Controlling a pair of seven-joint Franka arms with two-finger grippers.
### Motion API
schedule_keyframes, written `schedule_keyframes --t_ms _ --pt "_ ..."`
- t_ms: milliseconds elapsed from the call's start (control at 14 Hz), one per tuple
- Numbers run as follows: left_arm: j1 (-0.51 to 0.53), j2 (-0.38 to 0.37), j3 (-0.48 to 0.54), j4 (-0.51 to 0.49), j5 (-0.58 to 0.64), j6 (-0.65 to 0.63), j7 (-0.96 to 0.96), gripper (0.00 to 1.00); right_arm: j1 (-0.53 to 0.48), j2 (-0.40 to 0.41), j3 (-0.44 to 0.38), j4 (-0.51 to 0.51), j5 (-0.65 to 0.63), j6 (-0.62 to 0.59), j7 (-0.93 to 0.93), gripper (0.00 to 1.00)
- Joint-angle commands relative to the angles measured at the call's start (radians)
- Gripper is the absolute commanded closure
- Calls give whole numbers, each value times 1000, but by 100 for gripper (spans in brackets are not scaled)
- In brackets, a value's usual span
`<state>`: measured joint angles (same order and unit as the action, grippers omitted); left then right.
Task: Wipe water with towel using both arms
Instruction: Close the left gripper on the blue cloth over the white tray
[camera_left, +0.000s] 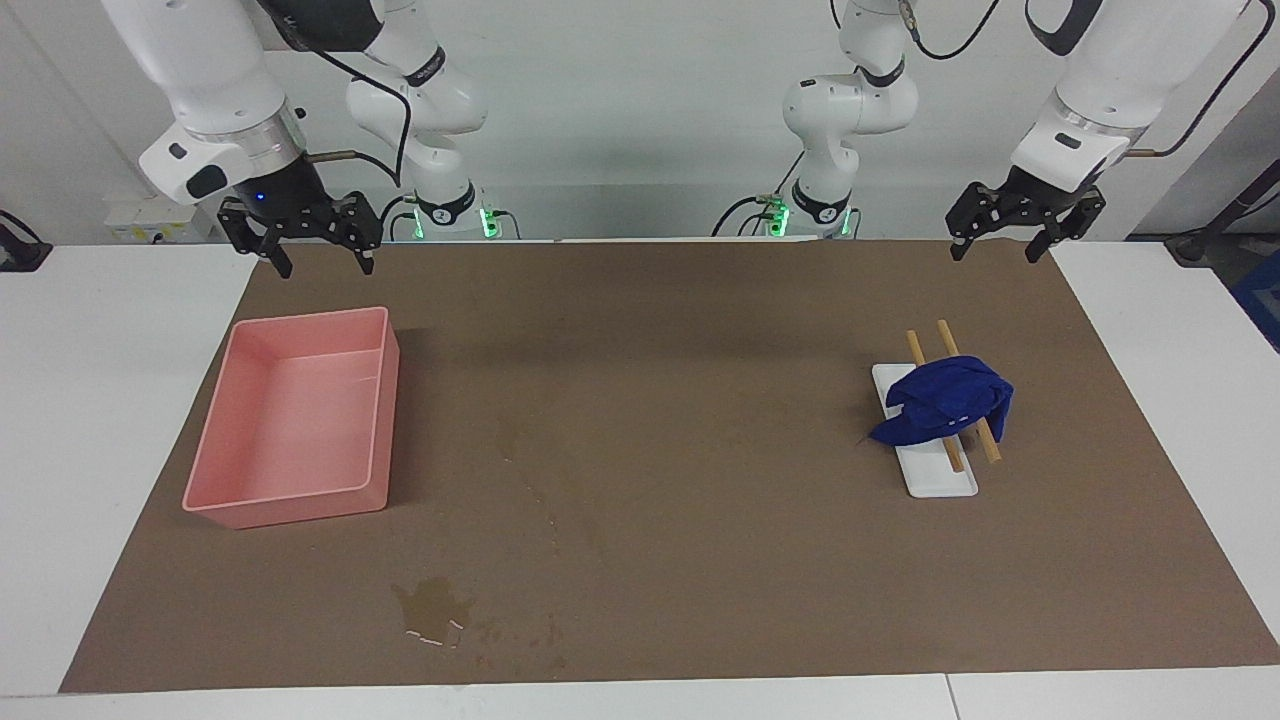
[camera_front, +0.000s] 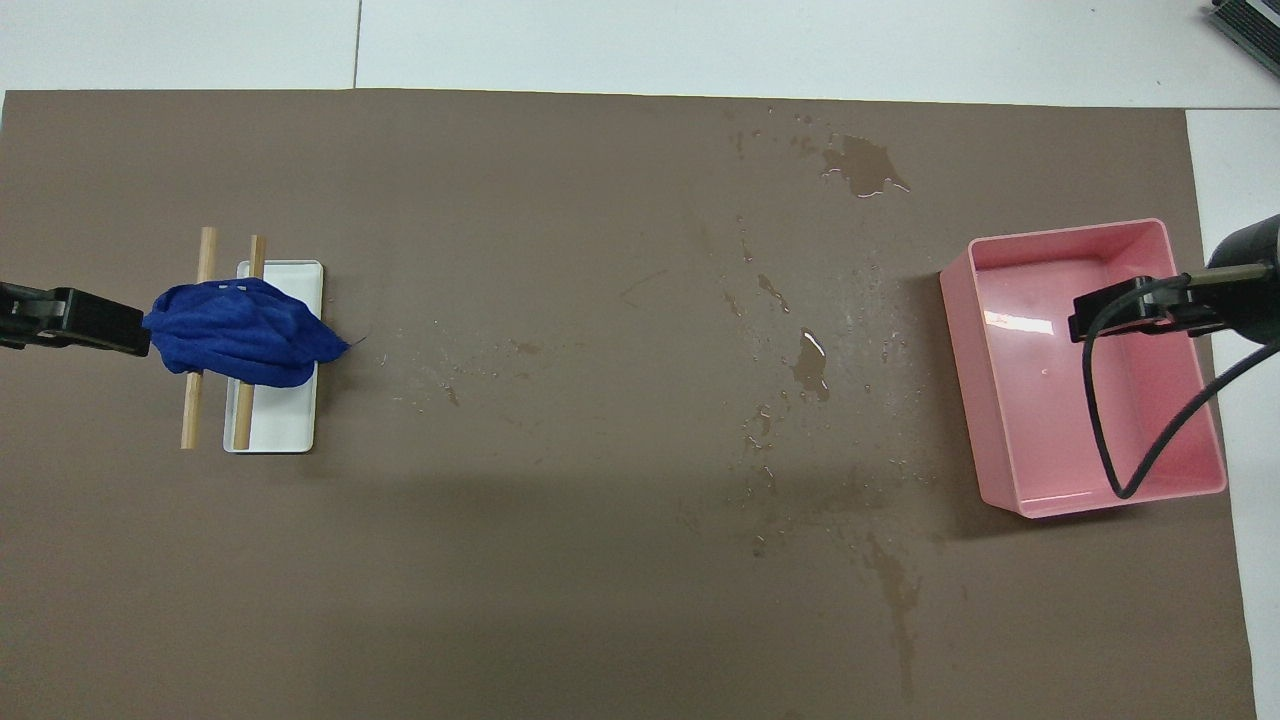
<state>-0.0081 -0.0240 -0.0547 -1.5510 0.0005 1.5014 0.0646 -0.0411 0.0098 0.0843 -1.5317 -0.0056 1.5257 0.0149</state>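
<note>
The blue towel (camera_left: 945, 405) lies bunched on two wooden sticks (camera_left: 915, 345) across a small white dish (camera_left: 935, 480), toward the left arm's end; it also shows in the overhead view (camera_front: 240, 335). The water is a palm-sized blotch (camera_left: 435, 605) at the mat's edge farthest from the robots, also seen from overhead (camera_front: 862, 165), with smaller blotches (camera_front: 812, 365) and a streak (camera_front: 895, 590) nearer the robots. My left gripper (camera_left: 1000, 245) hangs open and empty, raised over the mat by the blue towel. My right gripper (camera_left: 322, 262) hangs open and empty, raised above the pink tray.
The pink tray (camera_left: 290, 505) stands empty toward the right arm's end, also in the overhead view (camera_front: 1040, 420). A brown mat (camera_left: 700, 400) covers the table's middle. The right arm's black cable (camera_front: 1100, 420) hangs over the tray.
</note>
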Motion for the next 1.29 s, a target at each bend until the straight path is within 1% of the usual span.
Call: schedule_keyframes --t_ms 0,214,357,429,571,643,786,857,929,1000,1071,1143,1214 --pt "-1 -22 4 -31 -7 19 1 0 -3 9 2 13 19 1 -12 0" --pt "0 -22 6 -34 -5 23 -3 0 -3 7 2 5 19 4 -12 0" --pt "25 -27 9 -50 -5 45 -11 0 -3 -1 2 -13 19 5 -12 0" --pt "39 -40 10 -95 -5 118 -9 0 -3 -10 2 -33 21 5 -10 0" --pt "42 -88 10 -232 -4 303 -6 0 -3 -27 2 -65 36 5 -18 0" --pt "43 -99 10 -294 -4 386 -6 0 -3 -27 2 -64 35 4 -32 0" --pt "46 -79 10 -345 1 474 -8 0 -3 -31 2 -65 27 -10 -32 0" --pt "68 -61 9 -371 12 526 -8 0 -6 -33 2 -68 27 -13 -32 0" --pt "71 -56 10 -412 13 583 -11 0 -6 -33 2 -68 27 -21 -30 0" --pt "73 -51 10 -466 13 646 -23 0 -9 -31 2 -65 16 -3 -47 0" --pt "77 -50 10 -503 13 681 -58 0 -5 -30 2 -65 16 25 -59 0" --pt "77 -42 9 -530 13 721 -112 0 0 -30 2 -71 16 60 -53 0" --pt "76 -36 9 -558 13 765 -158 0 1 -31 3 -90 33 74 -9 0"
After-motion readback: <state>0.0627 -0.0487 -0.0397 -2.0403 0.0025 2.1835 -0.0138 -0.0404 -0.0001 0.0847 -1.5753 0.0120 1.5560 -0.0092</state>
